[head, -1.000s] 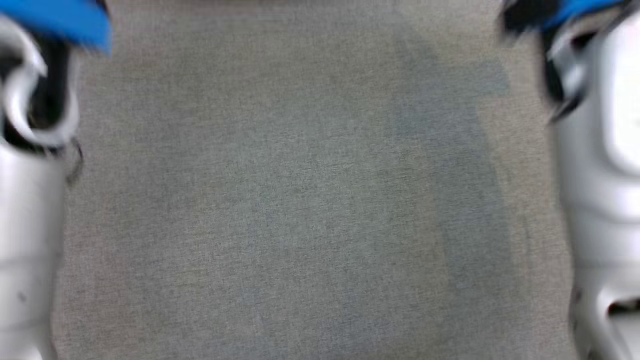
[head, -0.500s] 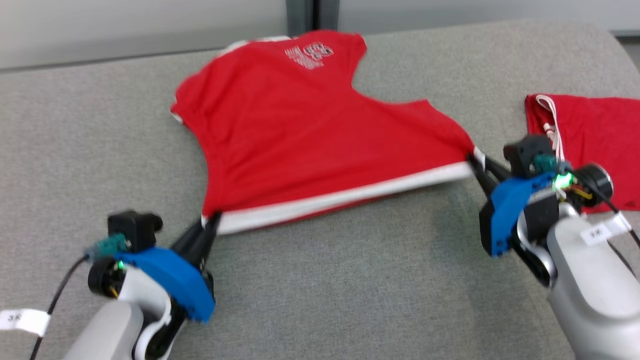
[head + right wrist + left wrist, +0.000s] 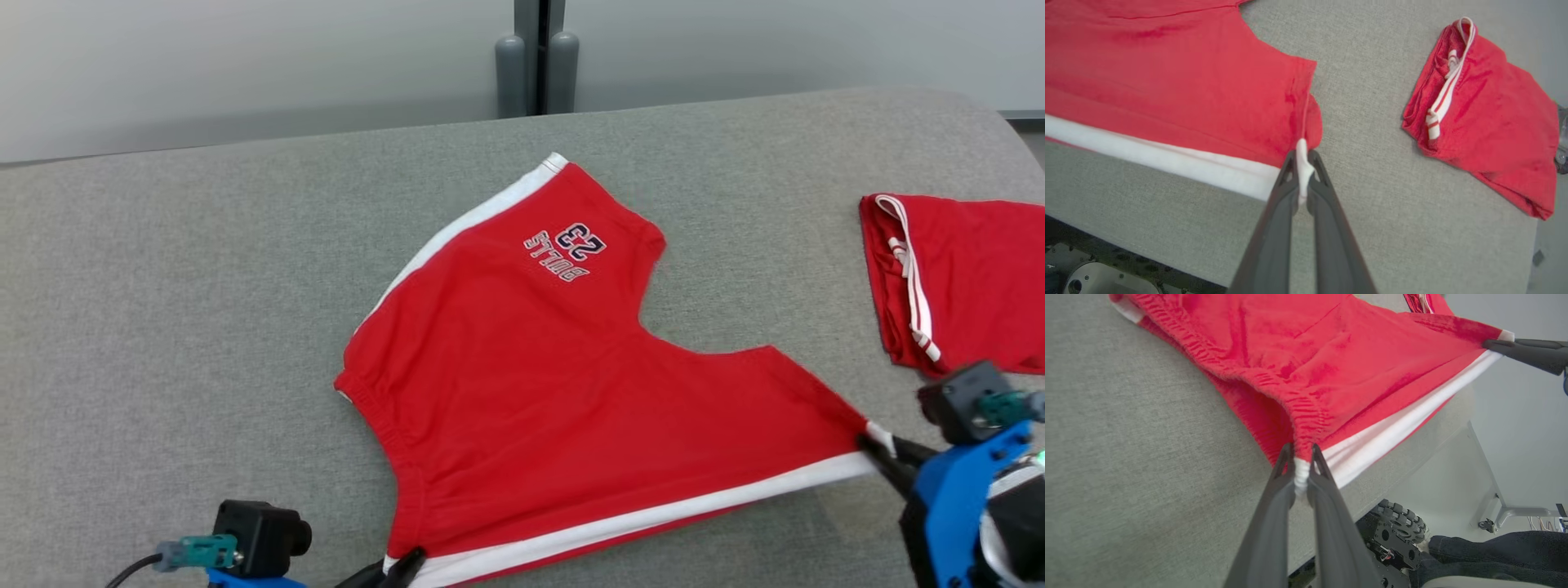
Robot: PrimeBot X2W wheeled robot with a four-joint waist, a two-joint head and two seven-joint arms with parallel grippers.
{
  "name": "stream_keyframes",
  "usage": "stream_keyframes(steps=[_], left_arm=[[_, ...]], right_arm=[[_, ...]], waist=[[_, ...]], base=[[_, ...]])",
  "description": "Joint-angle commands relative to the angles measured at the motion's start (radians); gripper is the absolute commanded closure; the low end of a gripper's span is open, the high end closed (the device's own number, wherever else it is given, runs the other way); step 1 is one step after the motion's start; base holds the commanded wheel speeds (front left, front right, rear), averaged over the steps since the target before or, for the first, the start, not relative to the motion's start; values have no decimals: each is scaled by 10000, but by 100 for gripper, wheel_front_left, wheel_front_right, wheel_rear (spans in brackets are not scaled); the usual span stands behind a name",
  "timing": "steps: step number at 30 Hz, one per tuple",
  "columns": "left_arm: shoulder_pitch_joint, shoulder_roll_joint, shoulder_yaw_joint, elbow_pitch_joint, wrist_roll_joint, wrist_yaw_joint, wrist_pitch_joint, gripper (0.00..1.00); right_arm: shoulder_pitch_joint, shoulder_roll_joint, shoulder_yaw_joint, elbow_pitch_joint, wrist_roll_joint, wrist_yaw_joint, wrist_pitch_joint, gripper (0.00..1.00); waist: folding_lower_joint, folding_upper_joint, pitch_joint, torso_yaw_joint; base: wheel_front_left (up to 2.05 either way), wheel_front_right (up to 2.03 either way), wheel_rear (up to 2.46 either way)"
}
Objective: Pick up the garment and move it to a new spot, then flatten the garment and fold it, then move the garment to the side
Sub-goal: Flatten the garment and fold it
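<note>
Where the grey fabric-covered counter ran across the head view, a pair of red fabric shorts lay spread over its middle and near part. Their cloth was plain red, with a broad white stripe down each outer seam and a gathered elastic waistband along the left edge. On the far leg sat a small dark-and-white print reading BULLS 23, upside down to the head camera. The far leg rested flat on the counter with its hem pointing toward the wall. The near leg stretched off to the right, and a V-shaped notch opened between the two legs. The near white stripe was drawn into a straight, taut line, with a thin shadow under it.

The left end effector sat at the bottom edge of the head view. Its two dark fingers were pinched tight on the near waistband corner, where the elastic met the white stripe. In the left wrist view, white cloth was squeezed between the tips. The right end effector was clamped in the same way on the hem corner of the near leg, at the stripe's other end. A tuft of white cloth showed between its fingertips in the right wrist view. The body of the shorts lay between the two and beyond them.

A second, folded red garment with thin white stripes lay on the counter's right side, beyond the right end effector and apart from the shorts.
</note>
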Motion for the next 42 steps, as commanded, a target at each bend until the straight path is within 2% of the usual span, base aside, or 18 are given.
stream_keyframes(steps=[1,5,8,15,21,27,31,32,33,34,39,42], left_arm=[[49,81,187,-299,-122,156,66,100],[-457,46,378,-658,-318,285,299,100],[-1220,-275,575,-540,-444,264,298,100],[-3517,-1232,821,888,-514,52,121,100],[-5107,-2177,799,2755,-469,-166,-317,100],[-5916,-2828,601,4013,-490,-539,-686,100],[-6132,-3152,612,4362,-612,-694,-954,100],[-6175,-3263,621,4433,-685,-818,-1046,100],[-6166,-3388,661,4526,-807,-865,-1120,55],[-6183,-3439,690,4610,-834,-917,-1197,0],[-6063,-3550,794,4872,-883,-1028,-1531,0],[-5871,-3449,958,4919,-722,-1078,-2006,0]], right_arm=[[127,-1,-383,-400,32,-15,243,100],[-638,58,-630,-1057,188,-14,568,100],[-1960,-73,-100,-591,326,-11,368,100],[-5869,-2,1315,2008,265,-9,-415,100],[-8452,468,1825,4407,-313,-8,-990,100],[-9664,876,2132,6195,-560,-8,-1556,100],[-10006,944,2203,6805,-609,-8,-1921,100],[-10073,971,2264,6970,-562,-8,-2081,71],[-10155,1004,2226,7109,-504,-8,-2312,0],[-10235,1034,2197,7243,-470,-8,-2535,0],[-10434,1348,2010,7725,-184,-8,-4019,0],[-10319,1362,1996,8100,-17,-8,-4459,0]], waist=[[3,0,51,73],[3,0,425,243],[3,0,790,342],[3,0,1977,1052],[3,0,2926,1732],[3,0,3369,2218],[3,0,3478,2383],[3,0,3489,2416],[3,0,3491,2444],[3,0,3488,2468],[3,0,3339,2454],[3,0,3127,2369]], base=[[0,0,0],[0,0,0],[0,0,0],[0,0,0],[0,0,0],[0,0,0],[0,0,0],[0,0,0],[0,0,0],[0,0,0],[0,0,0],[0,0,0]])
